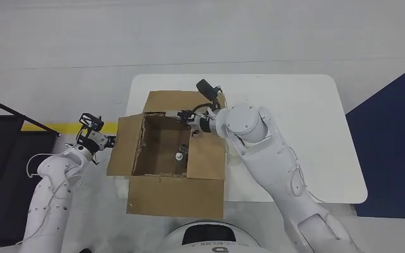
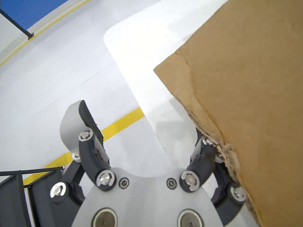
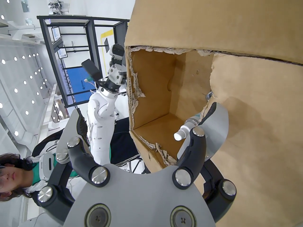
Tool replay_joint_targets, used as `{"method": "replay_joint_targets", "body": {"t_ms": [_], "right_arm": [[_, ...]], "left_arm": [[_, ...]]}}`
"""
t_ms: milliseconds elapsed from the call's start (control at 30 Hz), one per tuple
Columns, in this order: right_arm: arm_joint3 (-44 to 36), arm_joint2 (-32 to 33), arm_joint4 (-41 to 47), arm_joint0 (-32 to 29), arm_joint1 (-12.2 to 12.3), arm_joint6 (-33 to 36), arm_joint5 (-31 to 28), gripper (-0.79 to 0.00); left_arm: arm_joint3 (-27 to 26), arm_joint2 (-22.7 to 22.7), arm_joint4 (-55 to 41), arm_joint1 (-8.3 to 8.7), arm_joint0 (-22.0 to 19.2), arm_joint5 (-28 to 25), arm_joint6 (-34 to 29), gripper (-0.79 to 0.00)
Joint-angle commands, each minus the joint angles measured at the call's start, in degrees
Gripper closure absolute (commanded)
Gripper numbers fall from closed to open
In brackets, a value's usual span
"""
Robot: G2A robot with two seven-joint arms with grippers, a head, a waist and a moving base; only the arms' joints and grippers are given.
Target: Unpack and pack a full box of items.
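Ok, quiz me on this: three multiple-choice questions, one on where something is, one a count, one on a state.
1. Where is the small bottle? A inside the cardboard box; B beside it; C under it.
2. How many box flaps are folded out? A one; B two; C three.
3. The left hand is: A open; B shut empty; C shut on the bottle.
Answers: 1 A, it sits on the box floor; 2 C, one flap spreads from each side but the right; 3 A, its fingers stand wide apart.
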Motion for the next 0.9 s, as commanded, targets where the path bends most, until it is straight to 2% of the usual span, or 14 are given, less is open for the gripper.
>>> {"method": "replay_joint_targets", "body": {"t_ms": [0, 233, 433, 633, 867], "right_arm": [[-0.79, 0.48, -0.53, -0.51, 0.35, 0.32, 0.35, -0.785], [-4.47, 3.13, -0.97, -3.47, 1.51, -0.59, -0.12, -0.785], [-8.8, 7.13, -0.13, -7.96, 2.52, -3.66, -1.88, -0.785], [-13.87, 11.75, 0.58, -14.09, 3.72, -5.4, -4.41, -0.785], [-17.66, 15.41, 1.35, -19.75, 4.89, -5.78, -7.18, -0.785]], "left_arm": [[-3.68, -0.97, -1.02, 0.14, 1.48, -0.2, 0.32, -0.785], [-18.55, -4.69, -5.41, 0.44, 8.1, -0.62, -0.45, -0.785], [-26.92, -6.0, -9.51, 0.51, 11.38, -1.79, -2.94, -0.785], [-29.56, -2.67, -9.38, 0.47, 10.73, -2.56, -5.83, -0.785], [-27.08, 4.89, -4.86, 0.2, 7.37, -2.38, -7.67, -0.785]]}}
